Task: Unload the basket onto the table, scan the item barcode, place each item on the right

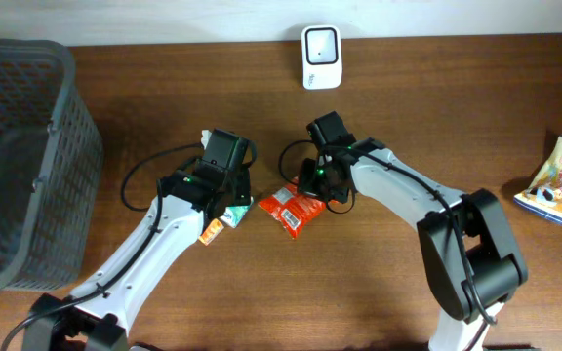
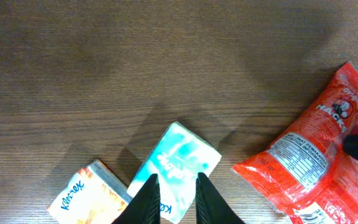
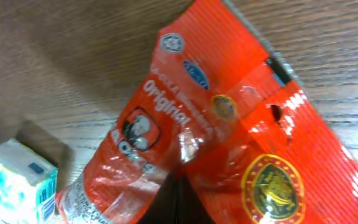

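Scanner [image 1: 320, 57], white, is standing at the middle of the bench's [image 1: 164, 97] far edge. Red snack packet [image 1: 294, 208] is lying near bench centre, well short of the scanner, with its printed label panel showing in the left wrist view. Right gripper [image 1: 317, 187] is sitting fully closed, pinching the packet's wrapper near its middle; the foil is puckering at the pinch. Left gripper [image 2: 176, 186] is hovering just left of the packet with jaws narrowly parted, fingertips over the near end of a teal tissue pack [image 2: 178, 163]. It is not gripping that pack, only sitting above it. Orange Kleenex pack [image 2: 84, 198] is lying just beside the teal one. Grey basket [image 1: 18, 166] is occupying the left edge. A yellow-and-blue snack bag [image 1: 559, 183] is resting at the right edge.
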Controlling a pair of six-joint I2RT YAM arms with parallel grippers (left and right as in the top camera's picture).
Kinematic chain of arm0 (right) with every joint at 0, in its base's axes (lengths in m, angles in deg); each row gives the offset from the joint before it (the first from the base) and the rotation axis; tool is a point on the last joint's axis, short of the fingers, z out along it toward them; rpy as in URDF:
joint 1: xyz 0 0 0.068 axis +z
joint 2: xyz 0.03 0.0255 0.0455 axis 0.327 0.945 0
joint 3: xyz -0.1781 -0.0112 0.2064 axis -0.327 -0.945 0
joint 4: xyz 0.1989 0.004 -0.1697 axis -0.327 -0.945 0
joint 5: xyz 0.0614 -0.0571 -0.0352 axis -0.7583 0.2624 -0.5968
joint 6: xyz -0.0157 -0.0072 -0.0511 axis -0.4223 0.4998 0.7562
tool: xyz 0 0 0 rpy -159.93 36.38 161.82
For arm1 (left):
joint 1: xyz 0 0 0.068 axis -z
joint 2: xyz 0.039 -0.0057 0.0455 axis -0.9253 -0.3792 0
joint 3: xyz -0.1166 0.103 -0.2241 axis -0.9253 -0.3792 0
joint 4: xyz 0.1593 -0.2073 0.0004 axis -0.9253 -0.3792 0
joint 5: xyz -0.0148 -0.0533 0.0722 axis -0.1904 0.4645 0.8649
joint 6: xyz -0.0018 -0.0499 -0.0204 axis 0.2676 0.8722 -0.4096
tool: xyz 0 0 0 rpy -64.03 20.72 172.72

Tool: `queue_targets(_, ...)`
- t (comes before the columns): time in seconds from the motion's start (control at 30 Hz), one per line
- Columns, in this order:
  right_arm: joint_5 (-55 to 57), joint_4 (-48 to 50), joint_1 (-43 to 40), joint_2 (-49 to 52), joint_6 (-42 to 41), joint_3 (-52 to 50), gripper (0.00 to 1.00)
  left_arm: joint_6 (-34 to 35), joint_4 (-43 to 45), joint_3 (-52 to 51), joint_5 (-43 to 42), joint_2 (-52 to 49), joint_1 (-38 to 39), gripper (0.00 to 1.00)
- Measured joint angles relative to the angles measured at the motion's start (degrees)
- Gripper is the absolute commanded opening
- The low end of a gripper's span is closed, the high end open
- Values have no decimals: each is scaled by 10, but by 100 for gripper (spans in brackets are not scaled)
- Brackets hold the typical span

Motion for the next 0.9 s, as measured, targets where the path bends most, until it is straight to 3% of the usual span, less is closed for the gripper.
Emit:
queue_targets(0.07,5,-34,-11,1,-1,9,4,0,-2,0,0,0,0,20)
queue_targets(0.13,15,-106,-41,7,7,34,4,0,-4,0,-9,0,0,13)
queue_targets(0.23,-8,-223,-78,16,75,116,4,4,-4,0,-83,-2,0,11)
queue_targets(0.3,-34,-242,-77,16,99,132,9,4,-4,0,-118,-16,0,10)
queue_targets(0.37,-44,-260,-64,16,115,128,5,4,-4,0,-137,-48,0,8)
queue_targets(0.57,-46,-177,-31,18,27,23,4,4,-4,0,-146,-57,0,12)
queue_targets(0.77,-59,-59,-17,17,-49,7,4,4,-4,0,-146,-57,0,12)
queue_targets(0.9,3,40,-19,17,-102,3,4,4,-10,0,-146,-57,0,13)
